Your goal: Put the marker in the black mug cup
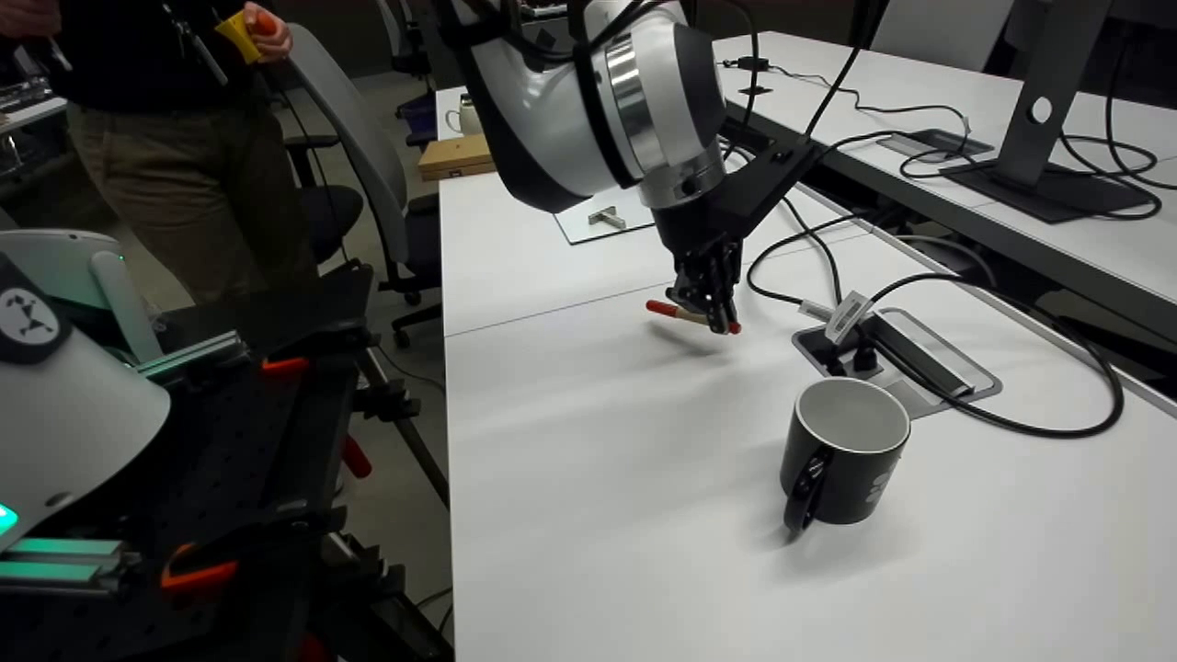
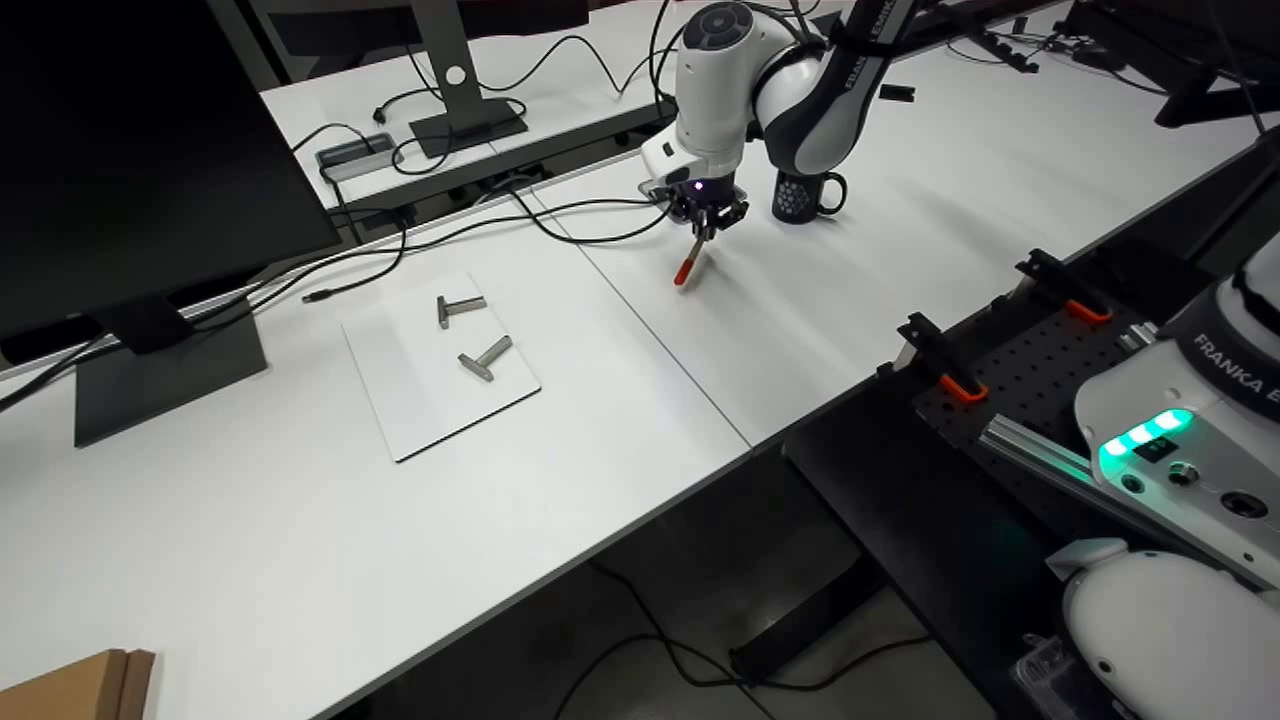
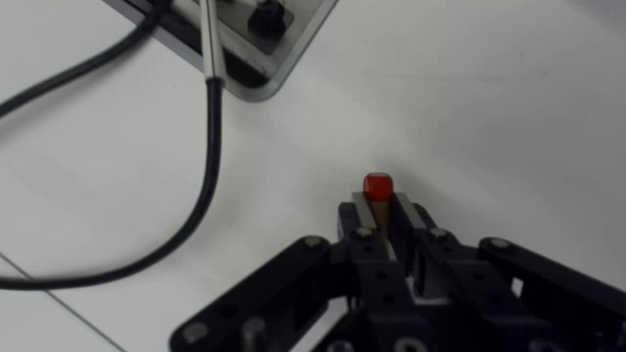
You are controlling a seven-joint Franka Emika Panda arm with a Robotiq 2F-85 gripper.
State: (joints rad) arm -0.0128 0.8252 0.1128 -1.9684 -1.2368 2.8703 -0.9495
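The marker (image 1: 662, 308) is a thin stick with red ends and a tan-brown middle. My gripper (image 1: 721, 320) is shut on it near one end, and the marker lies sideways a little above the white table, with a shadow under it. The marker (image 2: 686, 270) sticks out of the gripper (image 2: 704, 228) in an exterior view too. In the wrist view a red end (image 3: 378, 187) shows between the fingertips (image 3: 382, 210). The black mug cup (image 1: 839, 473) stands upright with a pale interior, apart from the gripper. It also shows beside the arm (image 2: 795, 198); it is out of the wrist view.
A socket panel (image 1: 952, 354) with black cables (image 1: 1030, 430) lies behind the mug. A white board (image 2: 420, 400) bears two T-shaped metal pieces (image 2: 487, 358). A monitor (image 2: 150, 170) and a brown box (image 1: 455, 156) stand on the table. A person (image 1: 175, 184) stands beyond its edge.
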